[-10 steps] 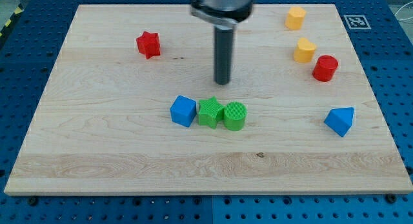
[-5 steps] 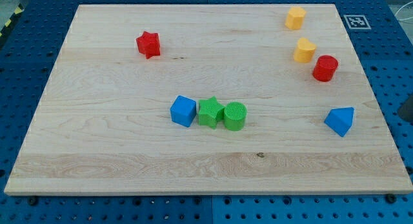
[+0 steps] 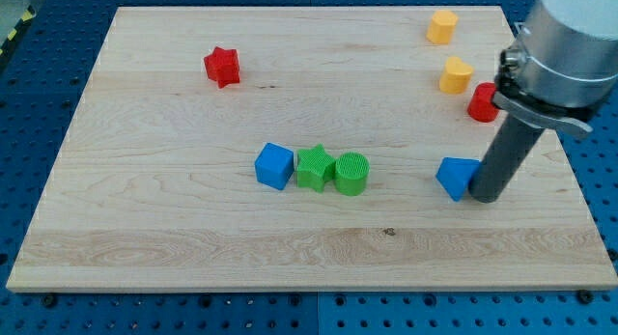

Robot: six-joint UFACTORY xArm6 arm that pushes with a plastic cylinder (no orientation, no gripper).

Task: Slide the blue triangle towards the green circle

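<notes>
The blue triangle (image 3: 454,176) lies on the wooden board at the view's right, partly hidden by my rod. My tip (image 3: 484,196) touches its right side. The green circle (image 3: 351,174) stands near the board's middle, to the left of the triangle, with a gap between them. It touches a green star (image 3: 314,168), and a blue cube (image 3: 274,165) sits at the star's left.
A red star (image 3: 222,66) sits at the upper left. Two yellow blocks (image 3: 442,27) (image 3: 455,74) and a red cylinder (image 3: 482,103), partly hidden by the arm, are at the upper right. The board's right edge (image 3: 570,171) is near my rod.
My rod left the board's middle, went out of view, and now stands at the triangle's right. The blue triangle has slid left towards the green circle.
</notes>
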